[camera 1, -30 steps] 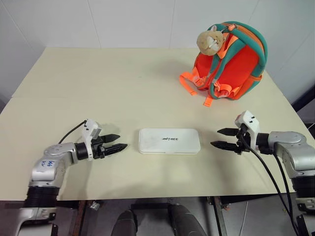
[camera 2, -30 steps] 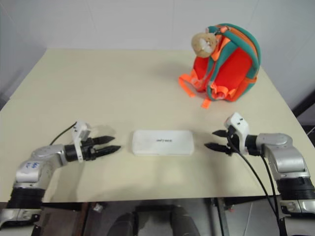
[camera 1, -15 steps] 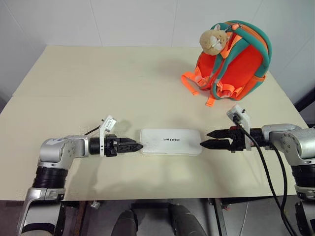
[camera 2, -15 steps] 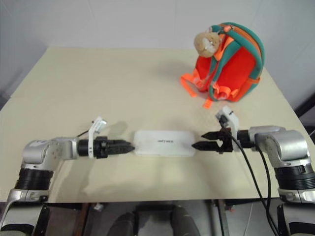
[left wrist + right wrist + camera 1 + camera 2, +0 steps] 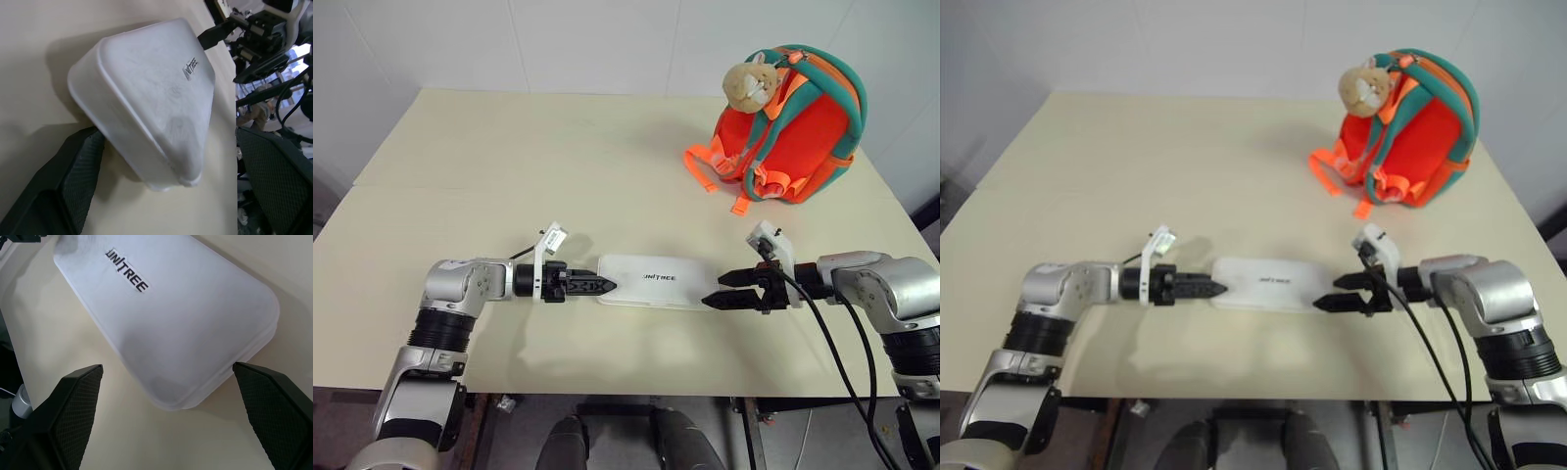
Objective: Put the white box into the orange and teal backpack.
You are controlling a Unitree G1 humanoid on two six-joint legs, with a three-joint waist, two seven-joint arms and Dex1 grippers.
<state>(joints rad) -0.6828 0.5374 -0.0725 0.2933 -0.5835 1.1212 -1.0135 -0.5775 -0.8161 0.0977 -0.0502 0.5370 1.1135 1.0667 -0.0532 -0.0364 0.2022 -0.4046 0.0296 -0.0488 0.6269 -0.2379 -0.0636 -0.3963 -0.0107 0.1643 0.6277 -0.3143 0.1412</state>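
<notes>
From the left eye view, the white box (image 5: 654,282) lies flat on the worktop (image 5: 509,166) near its front edge, about midway between the left and right edges. Its long axis runs side to side, so each short end faces one arm. The left tool (image 5: 597,286) points along that axis at the box's left end, and the right tool (image 5: 720,297) points at the right end; both stand right at the box, neither clearly nearer. The coming move looks like a squeeze or a pinch from both ends. The orange and teal backpack (image 5: 793,127) stands upright toward the far right corner, well apart from the box, with a tan plush toy (image 5: 749,84) hanging at its top.

The right eye view gives the same layout: the box spans the gap between the two tools, whose tips reach its ends.

In the left wrist view, the left tool's black fingers (image 5: 73,181) stand spread wide, with the box's rounded left end between them; one finger lies against or just beside the box's side. Nothing is gripped yet.

In the right wrist view, the right tool's fingers (image 5: 73,396) are likewise wide apart, astride the box's right end and clear of it. The box is smooth, white and round-cornered, with dark "UNITREE" lettering on its lid and a seam round its edge.
</notes>
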